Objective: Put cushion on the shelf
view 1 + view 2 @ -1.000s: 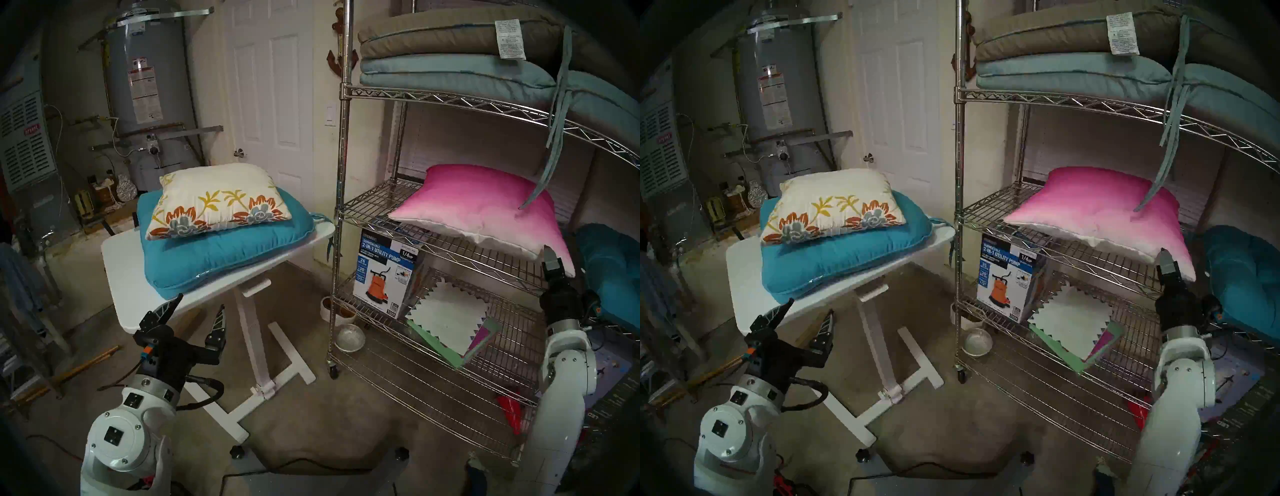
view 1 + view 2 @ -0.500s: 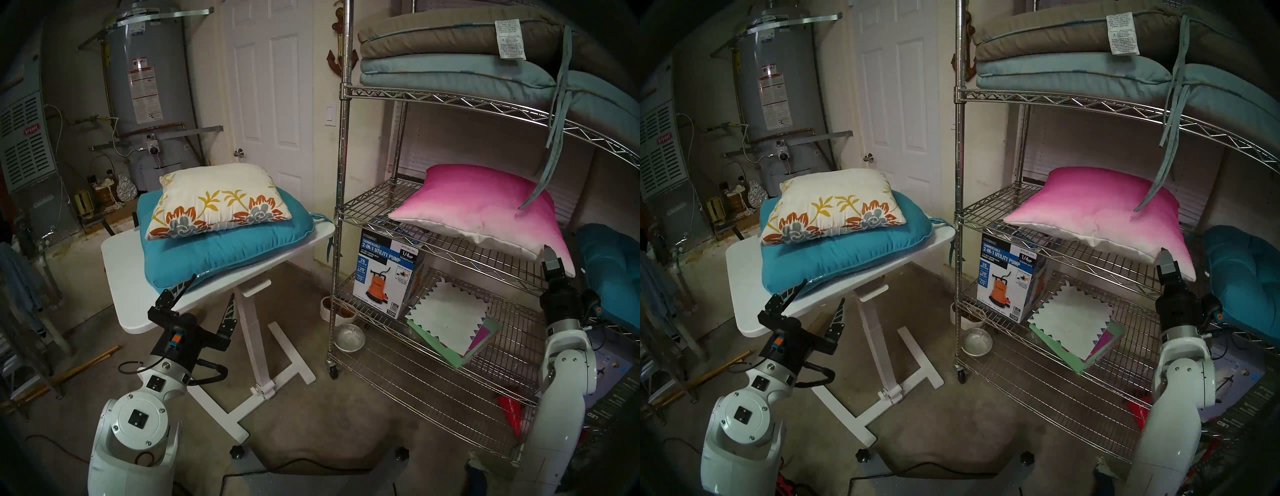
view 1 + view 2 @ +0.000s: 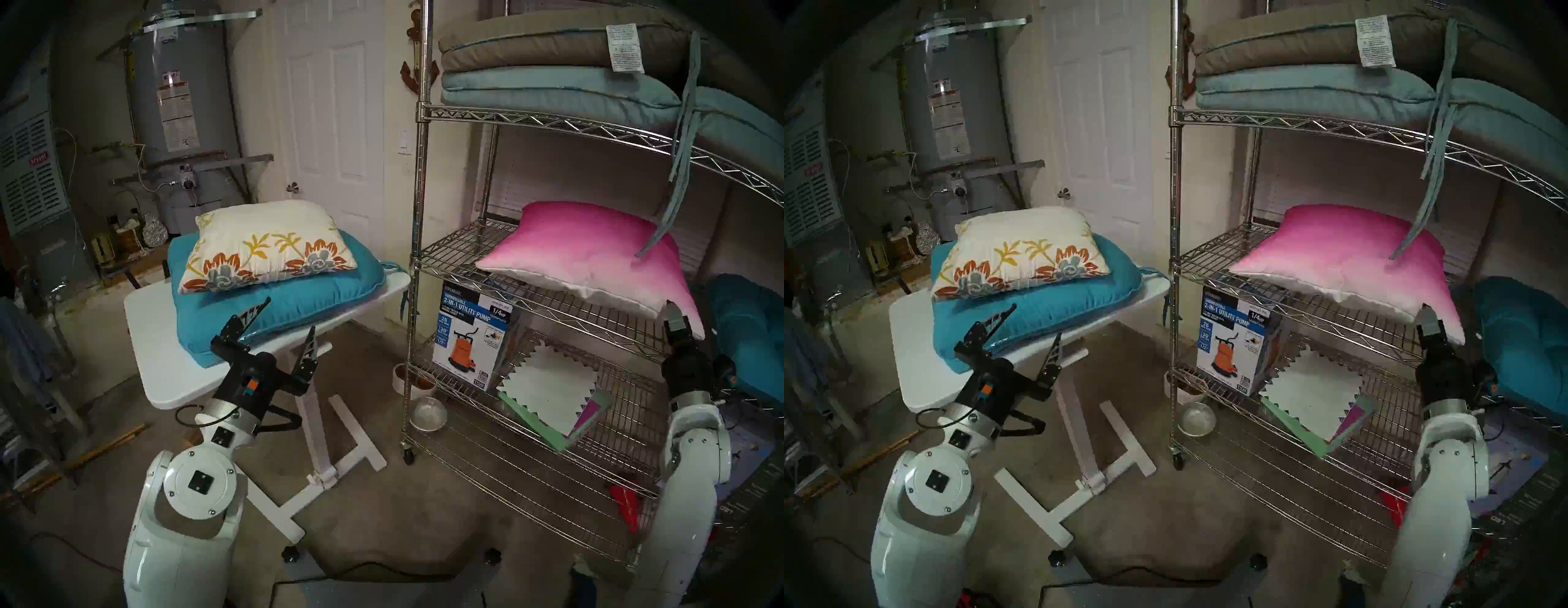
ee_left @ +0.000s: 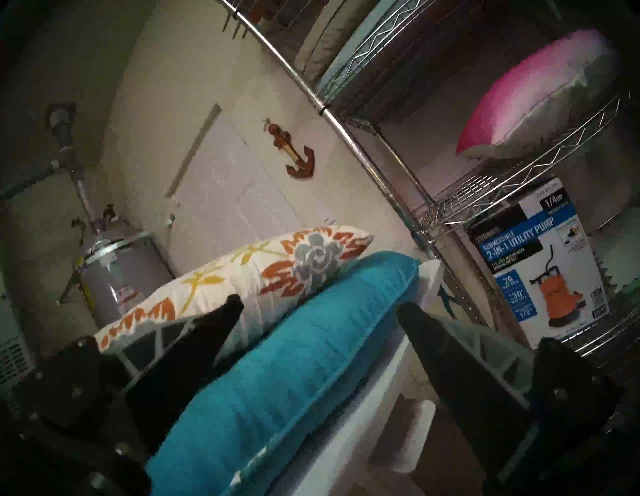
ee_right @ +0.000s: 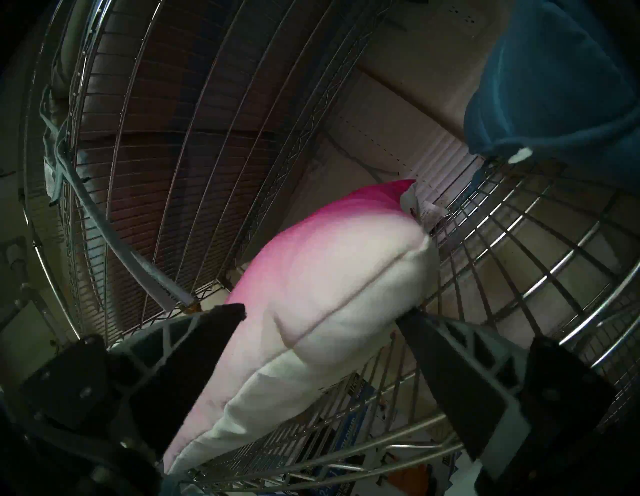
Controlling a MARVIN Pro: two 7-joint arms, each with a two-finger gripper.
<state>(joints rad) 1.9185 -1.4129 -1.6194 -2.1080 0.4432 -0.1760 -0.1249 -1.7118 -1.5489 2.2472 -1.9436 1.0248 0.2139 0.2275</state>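
Centrally, the cushion point(image 3: 267, 248), cream-white with orange-and-grey flowers and yellow sprigs, lies flat on a teal cushion point(image 3: 280, 305), which in turn rests on the white counter point(image 3: 157, 339) to the left of the shelf point(image 3: 418, 237). Nothing grips the flowered cushion. At lower left, the left end effector point(image 3: 290, 318) stands with its fingers spread wide and empty, raised at the near edge of the counter; one finger shows against the front of the teal cushion, the other against the counter's rim, though whether either touches cannot be told. From the left wrist view, the flowered cushion point(image 4: 242, 277) sits on top of the teal cushion point(image 4: 294, 363) between the two dark fingers, with the shelf post point(image 4: 381, 173) and a utility pump box point(image 4: 540, 263) to the right. On the shelf, a pink-to-white pillow point(image 3: 594, 254) occupies the right part of the middle tier, leaving bare wire at that tier's left end; folded grey and pale blue pads point(image 3: 551, 68) fill the tier above, and the pump box point(image 3: 475, 335) stands on the tier below. At far right, the right end effector point(image 5: 320, 313) is likewise spread wide, its fingers to either side of the white corner of the pink pillow point(image 5: 329, 287) without closing on it.
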